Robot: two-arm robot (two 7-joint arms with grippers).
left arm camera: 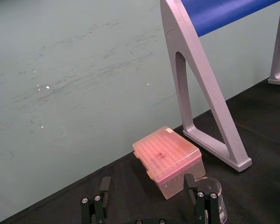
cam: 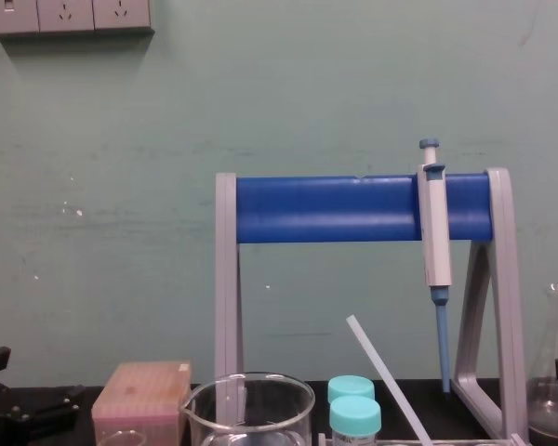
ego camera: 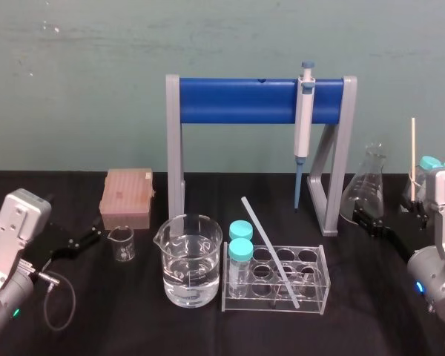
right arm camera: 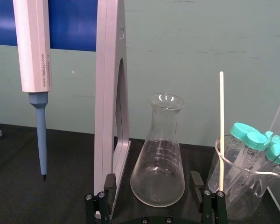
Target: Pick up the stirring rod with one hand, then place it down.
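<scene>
I see the stirring rod (ego camera: 270, 251) propped in the tube rack (ego camera: 320, 267) mid-counter, top tilted left, nearer my right gripper (ego camera: 365, 217) and left of its wide, empty fingers; the left gripper (ego camera: 89, 239) also gapes empty.

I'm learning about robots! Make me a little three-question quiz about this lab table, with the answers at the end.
1. True or false: the stirring rod leans tilted in the clear rack.
2. How many capped tubes stand in the rack? A) one B) two C) five
3. Fill in the gap: the pipette hangs on the blue ___.

Key: 1 true; 2 B; 3 stand.
</scene>
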